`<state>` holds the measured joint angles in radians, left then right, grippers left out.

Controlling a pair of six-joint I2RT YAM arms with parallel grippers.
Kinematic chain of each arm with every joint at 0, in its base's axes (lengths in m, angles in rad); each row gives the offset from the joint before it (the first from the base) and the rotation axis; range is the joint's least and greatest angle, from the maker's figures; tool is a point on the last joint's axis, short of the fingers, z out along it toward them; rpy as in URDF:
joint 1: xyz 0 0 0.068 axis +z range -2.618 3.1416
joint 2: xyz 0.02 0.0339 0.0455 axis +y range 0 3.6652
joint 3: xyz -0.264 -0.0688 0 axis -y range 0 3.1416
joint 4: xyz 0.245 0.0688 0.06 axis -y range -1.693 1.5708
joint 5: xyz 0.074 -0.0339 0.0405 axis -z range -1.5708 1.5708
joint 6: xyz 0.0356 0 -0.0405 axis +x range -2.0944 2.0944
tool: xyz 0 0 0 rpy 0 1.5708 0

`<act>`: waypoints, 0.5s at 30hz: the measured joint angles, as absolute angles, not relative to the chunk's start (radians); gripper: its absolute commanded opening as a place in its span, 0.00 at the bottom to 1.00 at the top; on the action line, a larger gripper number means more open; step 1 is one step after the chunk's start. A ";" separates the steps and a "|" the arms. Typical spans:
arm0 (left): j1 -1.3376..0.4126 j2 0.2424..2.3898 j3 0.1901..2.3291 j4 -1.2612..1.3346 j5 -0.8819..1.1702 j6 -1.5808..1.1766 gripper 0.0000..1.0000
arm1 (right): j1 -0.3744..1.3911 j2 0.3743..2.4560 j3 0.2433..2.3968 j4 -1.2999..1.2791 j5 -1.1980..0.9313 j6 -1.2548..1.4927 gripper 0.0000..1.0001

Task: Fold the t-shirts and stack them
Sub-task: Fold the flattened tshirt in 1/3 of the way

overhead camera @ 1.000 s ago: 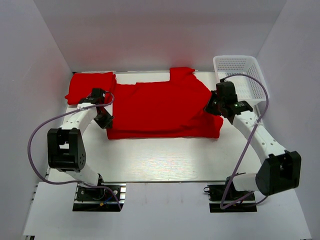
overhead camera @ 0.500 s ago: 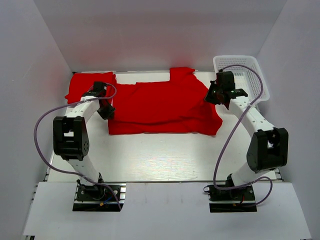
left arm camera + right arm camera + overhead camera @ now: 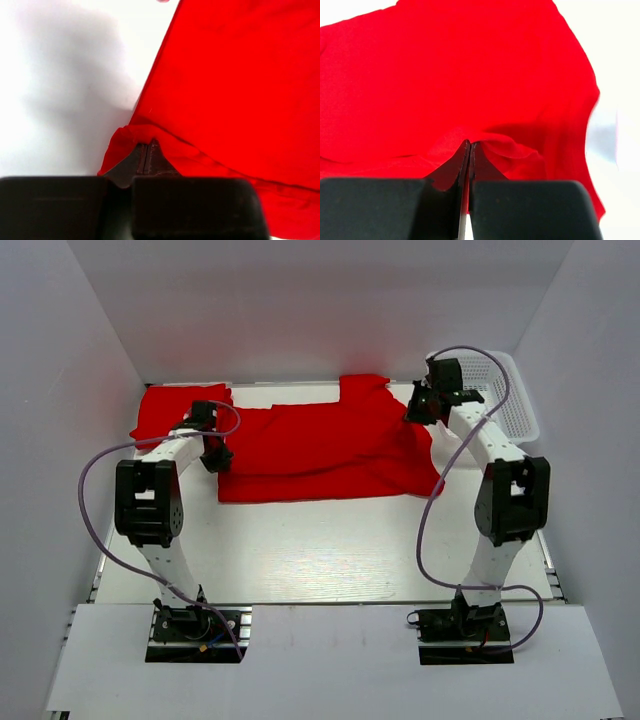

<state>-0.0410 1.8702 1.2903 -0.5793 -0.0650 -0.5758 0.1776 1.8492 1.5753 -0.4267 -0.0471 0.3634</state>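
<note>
A bright red t-shirt [image 3: 320,445] lies spread across the back half of the white table, partly folded over itself. My left gripper [image 3: 213,452] is shut on its left edge; the left wrist view shows the jaws [image 3: 147,147] pinching a fold of the red cloth [image 3: 230,85]. My right gripper [image 3: 417,410] is shut on the shirt's right edge near the basket; the right wrist view shows the jaws [image 3: 470,145] closed on red fabric [image 3: 445,75]. A second red t-shirt [image 3: 175,408] lies folded at the back left corner.
A white plastic mesh basket [image 3: 510,390] stands at the back right, just beyond my right gripper. White walls enclose the table on the left, back and right. Purple cables loop from both arms.
Both grippers have carried the shirt's near edge toward the back, folding it over. The arms have stretched out farther from their bases; the shirt's front edge now lies higher in the top view.
</note>
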 measured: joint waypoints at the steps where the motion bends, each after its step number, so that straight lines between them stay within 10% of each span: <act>1: -0.041 1.877 1.299 -0.566 -0.064 -0.564 0.11 | 0.176 1.879 1.604 -0.434 -0.053 0.354 0.00; 2: -0.041 1.889 1.313 -0.558 -0.063 -0.555 0.17 | 0.175 1.908 1.631 -0.442 -0.056 0.348 0.00; 6: -0.041 1.955 1.409 -0.553 -0.067 -0.521 1.00 | 0.167 2.029 1.737 -0.476 -0.061 0.332 0.42; 7: -0.041 1.968 1.431 -0.558 -0.071 -0.514 1.00 | 0.164 2.055 1.761 -0.479 -0.064 0.332 0.79; 8: -0.041 1.975 1.447 -0.569 -0.076 -0.519 1.00 | 0.162 2.080 1.785 -0.480 -0.064 0.329 0.90; 15: -0.041 1.938 1.485 -0.634 -0.097 -0.501 1.00 | 0.150 2.156 1.949 -0.547 -0.151 0.285 0.90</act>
<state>-0.0410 1.9385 1.4849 -0.6338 -0.0975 -0.5011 0.1505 2.1563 1.9488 -0.5472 -0.1509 0.2848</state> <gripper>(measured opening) 0.989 0.902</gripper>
